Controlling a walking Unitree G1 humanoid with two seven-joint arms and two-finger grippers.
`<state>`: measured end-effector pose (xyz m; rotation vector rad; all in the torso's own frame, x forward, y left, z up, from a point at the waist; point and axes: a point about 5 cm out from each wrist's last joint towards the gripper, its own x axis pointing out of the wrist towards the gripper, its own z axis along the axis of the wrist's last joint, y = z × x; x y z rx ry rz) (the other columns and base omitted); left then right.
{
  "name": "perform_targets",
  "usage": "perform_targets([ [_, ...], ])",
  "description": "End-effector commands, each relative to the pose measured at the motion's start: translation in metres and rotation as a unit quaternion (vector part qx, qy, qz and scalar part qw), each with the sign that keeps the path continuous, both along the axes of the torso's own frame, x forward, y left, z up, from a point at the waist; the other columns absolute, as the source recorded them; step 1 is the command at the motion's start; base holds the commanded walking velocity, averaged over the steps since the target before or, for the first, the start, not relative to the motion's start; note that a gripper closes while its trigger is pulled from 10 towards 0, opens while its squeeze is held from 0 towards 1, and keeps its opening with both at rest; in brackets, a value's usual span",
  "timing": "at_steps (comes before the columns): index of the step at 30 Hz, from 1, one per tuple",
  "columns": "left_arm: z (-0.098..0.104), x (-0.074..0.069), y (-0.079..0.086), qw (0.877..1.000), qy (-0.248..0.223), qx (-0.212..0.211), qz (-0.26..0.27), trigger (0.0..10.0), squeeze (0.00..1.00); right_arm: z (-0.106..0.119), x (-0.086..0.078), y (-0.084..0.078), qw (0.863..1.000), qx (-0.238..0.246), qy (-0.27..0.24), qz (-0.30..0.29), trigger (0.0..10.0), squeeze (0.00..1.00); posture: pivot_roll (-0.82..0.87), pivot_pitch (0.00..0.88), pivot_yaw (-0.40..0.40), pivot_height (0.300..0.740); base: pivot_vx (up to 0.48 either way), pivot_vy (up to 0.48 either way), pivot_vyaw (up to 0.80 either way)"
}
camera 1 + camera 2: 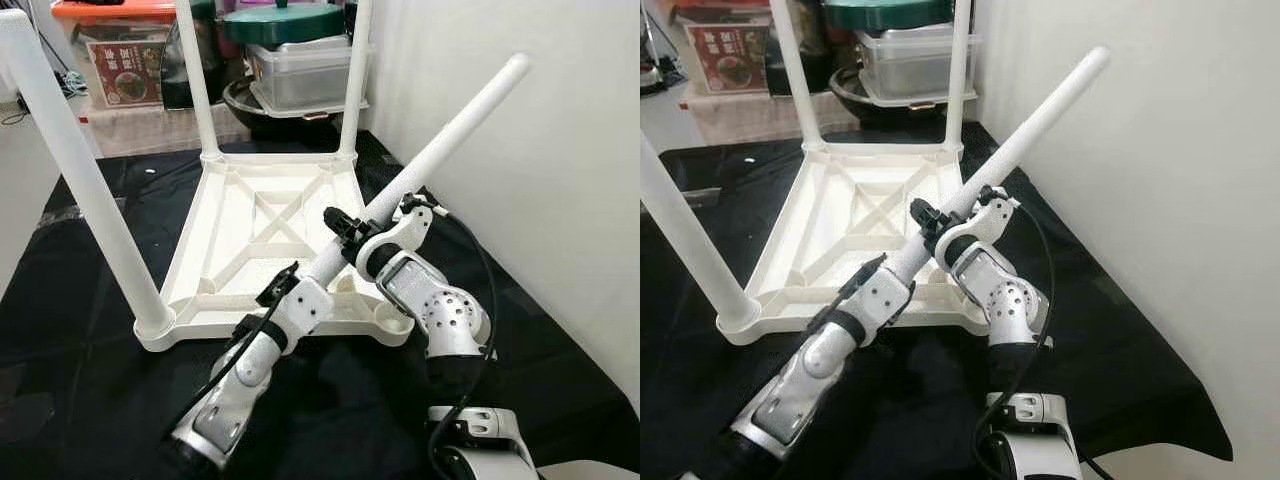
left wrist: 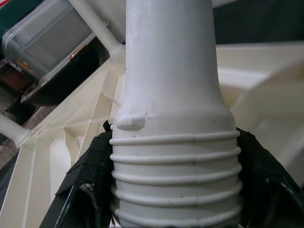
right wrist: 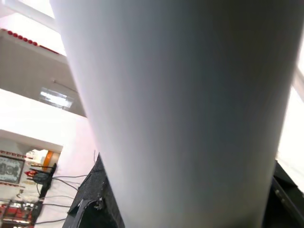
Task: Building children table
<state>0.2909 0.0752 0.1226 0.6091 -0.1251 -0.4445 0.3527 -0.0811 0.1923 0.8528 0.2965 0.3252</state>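
Head eyes look down; wrist cameras press against the leg (image 2: 171, 95).

Black cloth (image 1: 80, 380) is covering a table, w/ the upturned white tabletop (image 1: 262, 250) lying flat on it, underside up. Beyond the tabletop, off the cloth's far edge, plastic storage bins (image 1: 300, 70) are sitting.
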Motion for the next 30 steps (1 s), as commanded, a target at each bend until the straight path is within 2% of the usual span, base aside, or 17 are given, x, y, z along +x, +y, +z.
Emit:
perform_targets([
  [1,-0.004,-0.005,0.002,1.000,-0.010,0.015,-0.007,10.0,0.00,0.019,-0.002,0.045,0.996,0.068,-0.001,0.054,10.0,0.00,0.07,0.000,-0.051,0.740,0.000,0.000,0.00],
  [12,-0.011,-0.006,0.010,1.000,-0.012,0.028,0.004,10.0,0.00,0.022,0.005,0.036,0.996,0.069,0.014,0.048,10.0,0.00,0.07,0.000,-0.056,0.740,0.000,0.000,0.00],
  [13,-0.011,-0.006,0.010,1.000,-0.013,0.028,0.004,10.0,0.00,0.022,0.004,0.037,0.996,0.073,0.014,0.050,9.3,0.00,0.07,0.000,-0.056,0.740,0.000,0.000,0.00],
  [14,-0.011,-0.006,0.010,1.000,-0.013,0.028,0.004,10.0,0.00,0.022,0.004,0.037,0.996,0.073,0.014,0.050,9.3,0.00,0.07,0.000,-0.056,0.740,0.000,0.000,0.00],
  [15,-0.011,-0.006,0.009,0.999,-0.014,0.031,0.003,10.0,0.00,0.020,0.002,0.041,0.995,0.075,0.021,0.055,3.9,0.00,0.07,0.000,-0.055,0.740,0.000,0.000,0.00],
  [17,-0.011,-0.006,0.009,0.999,-0.014,0.031,0.003,10.0,0.00,0.020,0.002,0.041,0.995,0.075,0.021,0.055,3.9,0.00,0.07,0.000,-0.055,0.740,0.000,0.000,0.00],
  [18,-0.012,-0.005,0.008,0.999,-0.017,0.036,0.000,10.0,0.00,0.018,0.000,0.044,0.995,0.076,0.028,0.054,6.6,0.00,0.07,0.000,-0.054,0.740,0.000,0.000,0.00],
  [19,-0.012,-0.005,0.008,0.999,-0.019,0.040,-0.001,10.0,0.00,0.016,0.000,0.045,0.995,0.075,0.035,0.048,0.0,0.00,0.06,0.000,-0.053,0.740,0.000,0.000,0.00],
  [25,-0.012,-0.005,0.008,0.999,-0.025,0.045,-0.001,10.0,0.00,0.009,0.000,0.043,0.996,0.065,0.057,0.018,0.0,0.00,0.06,0.000,-0.054,0.740,0.000,0.000,0.00],
  [26,-0.013,-0.005,0.010,0.999,-0.023,0.040,-0.001,10.0,1.00,0.010,-0.001,0.043,0.996,0.065,0.055,0.018,0.0,0.00,0.06,0.000,-0.054,0.740,0.000,0.000,0.00],
  [30,-0.013,-0.005,0.012,0.999,-0.021,0.041,-0.005,10.0,1.00,0.012,-0.002,0.043,0.997,0.065,0.047,0.021,0.0,0.00,0.06,0.000,-0.054,0.740,0.000,0.000,0.00],
])
